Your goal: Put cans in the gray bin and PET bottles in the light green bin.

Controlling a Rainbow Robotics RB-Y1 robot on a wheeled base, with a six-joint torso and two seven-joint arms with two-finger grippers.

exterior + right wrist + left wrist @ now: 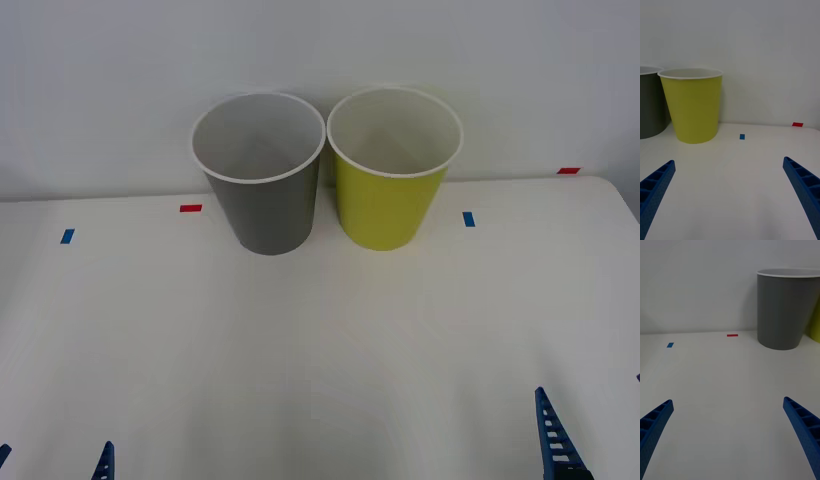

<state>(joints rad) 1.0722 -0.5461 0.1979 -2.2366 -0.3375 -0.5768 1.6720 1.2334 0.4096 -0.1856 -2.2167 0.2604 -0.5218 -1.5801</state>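
Observation:
The gray bin (268, 205) and the light green bin (388, 200) stand side by side, touching, at the back of the white table (320, 350). Each has a white rim and a pale inside, and the part of each inside that I see holds nothing. The cans and PET bottles are out of view. My left gripper (55, 455) is open well above the table's near left, facing the gray bin (786, 311). Near the front right my right gripper (590, 390) is open too, facing the light green bin (692, 107). Nothing lies between either pair of fingers.
Small tape marks lie on the table: a blue mark (67, 236) and a red mark (190, 208) on the left, a blue mark (468, 218) and a red mark (568, 171) on the right. A plain white wall stands close behind the bins.

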